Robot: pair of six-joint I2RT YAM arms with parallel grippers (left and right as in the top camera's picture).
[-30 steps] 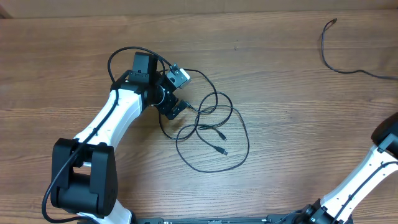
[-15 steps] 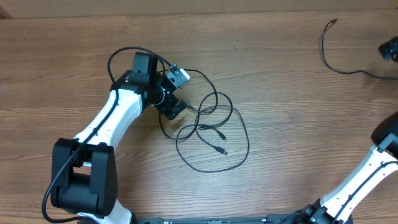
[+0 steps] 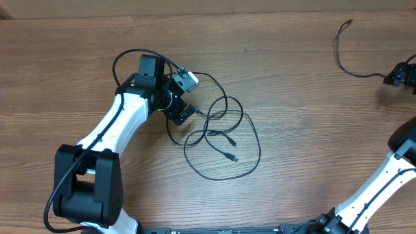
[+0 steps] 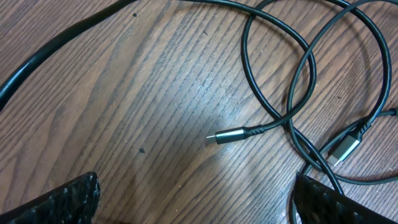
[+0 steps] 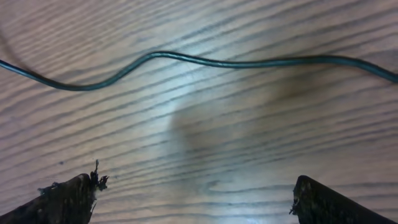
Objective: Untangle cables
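The left claw (image 3: 190, 96) gapes wide and empty at the left edge of the tangled cables (image 3: 221, 130) on the worktop (image 3: 292, 162). Far right of that tangle, the right claw (image 3: 402, 73), equally wide and empty, hangs by a separate strand (image 3: 354, 70). Only the left wrist view resolves a silver plug (image 4: 233, 134).

Even, soft light over a brown wood-grain worktop (image 3: 292, 130); one wrist view sharp, the other blurred.
Overhead, the white robot arm (image 3: 117, 123) casts only faint shadow. In the left wrist view the thin black cables (image 4: 298, 74) are crisp, a pale sheen just beside their silver plug (image 4: 230, 134). The right wrist view is soft throughout, glare just below its lone black cable (image 5: 186, 59), dark carbon fingers (image 5: 62, 199) smeared.
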